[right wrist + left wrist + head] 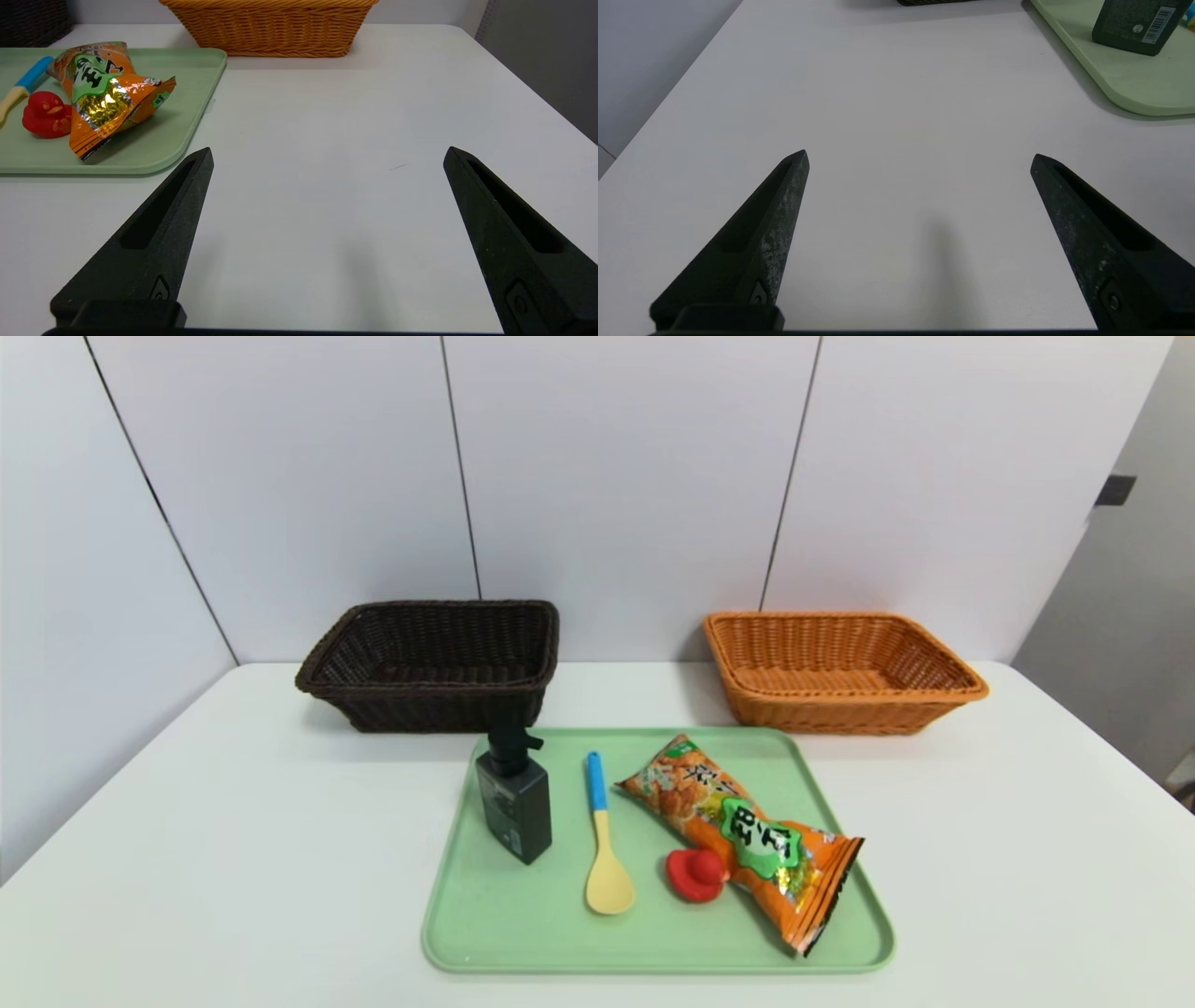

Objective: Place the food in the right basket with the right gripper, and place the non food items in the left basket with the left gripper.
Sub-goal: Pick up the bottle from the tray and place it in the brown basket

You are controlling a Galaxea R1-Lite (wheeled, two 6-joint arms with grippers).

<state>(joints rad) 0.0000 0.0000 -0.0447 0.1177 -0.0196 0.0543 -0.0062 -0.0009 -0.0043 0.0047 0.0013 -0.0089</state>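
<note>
White table (280, 859) (tidy enough) bears a green tray (523, 933).

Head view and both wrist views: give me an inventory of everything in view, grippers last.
Basket: one, dark brown, back left on the table
Basket: one, orange-brown, back right on the table
Tray: one, light green, on the table in front of the baskets
Pump bottle: one, black, upright at the tray's left
Spoon: one, cream with blue handle, on the tray right of the bottle
Rubber duck: one, red, on the tray beside the snack bag
Snack bag: one, orange and green, across the tray's right half
Table: one, white, under everything
Wall panels: several, white, behind the table
Left gripper: one, black, open above the table left of the tray
Right gripper: one, black, open above the table right of the tray
</note>
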